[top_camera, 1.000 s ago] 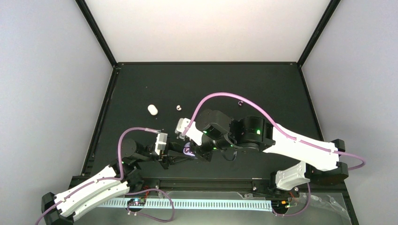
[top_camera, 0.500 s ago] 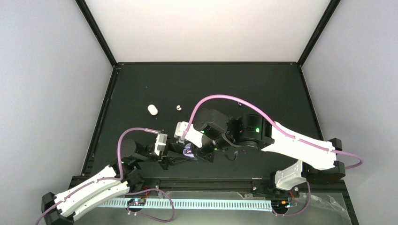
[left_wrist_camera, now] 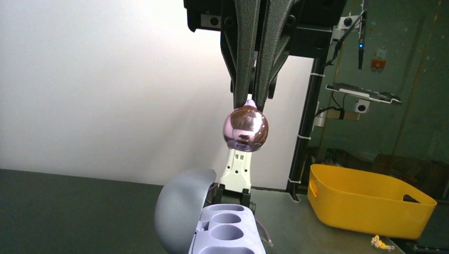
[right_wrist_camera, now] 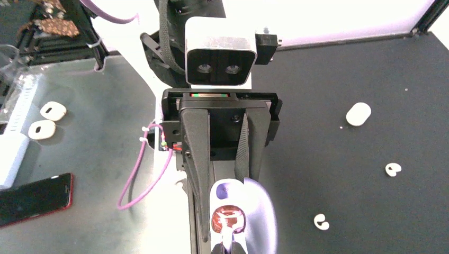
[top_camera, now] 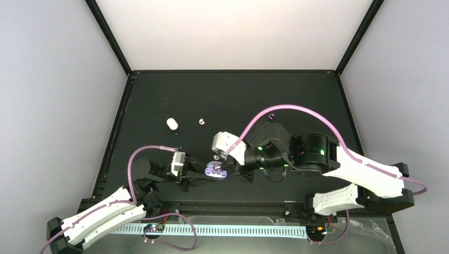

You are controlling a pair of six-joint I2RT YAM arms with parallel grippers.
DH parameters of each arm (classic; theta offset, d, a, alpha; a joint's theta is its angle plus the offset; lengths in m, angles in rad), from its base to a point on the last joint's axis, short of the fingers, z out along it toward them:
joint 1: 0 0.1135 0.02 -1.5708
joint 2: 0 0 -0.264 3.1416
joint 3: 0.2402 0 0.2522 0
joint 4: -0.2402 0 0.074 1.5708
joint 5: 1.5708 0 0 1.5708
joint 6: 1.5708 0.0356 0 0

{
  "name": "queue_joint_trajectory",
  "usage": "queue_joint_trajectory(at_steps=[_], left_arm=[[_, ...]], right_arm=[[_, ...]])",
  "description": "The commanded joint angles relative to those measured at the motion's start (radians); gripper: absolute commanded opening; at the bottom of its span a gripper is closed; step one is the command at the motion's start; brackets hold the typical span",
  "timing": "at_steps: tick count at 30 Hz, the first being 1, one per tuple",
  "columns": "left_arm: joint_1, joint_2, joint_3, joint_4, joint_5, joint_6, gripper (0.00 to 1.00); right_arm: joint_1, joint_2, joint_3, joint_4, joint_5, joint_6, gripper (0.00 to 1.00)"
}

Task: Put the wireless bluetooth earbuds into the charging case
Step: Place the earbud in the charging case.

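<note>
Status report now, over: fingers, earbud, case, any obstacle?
Left fingers shut on open charging case. Right fingers shut on lilac earbud, above case. Nothing between them.

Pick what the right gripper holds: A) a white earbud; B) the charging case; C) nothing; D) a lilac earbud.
D: the left wrist view shows the right gripper pinching a shiny lilac earbud above the open charging case, which the left gripper holds.

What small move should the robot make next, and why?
Probably lower the right pincer slightly. It pinches a shiny lilac-pink earbud above the empty wells of the open lilac charging case, which the left pincer holds.
</note>
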Motion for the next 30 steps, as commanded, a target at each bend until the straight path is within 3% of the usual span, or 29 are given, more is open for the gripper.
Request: queue_joint_trajectory(at_steps=[1, 9, 30], left_arm=[[-0.012, -0.023, 0.014, 0.078, 0.021, 0.046, 0.02], [-0.016, -0.012, 0.019, 0.088, 0.015, 0.076, 0.02], [-0.019, 0.004, 0.026, 0.084, 0.011, 0.079, 0.02]], right_arm=[[0.010, -0.071, -0.080, 0.171, -0.055, 0.008, 0.01], [0.030, -0.058, -0.091, 0.180, -0.102, -0.023, 0.01], [0.047, -0.012, -0.144, 0.212, 0.059, -0.067, 0.01]])
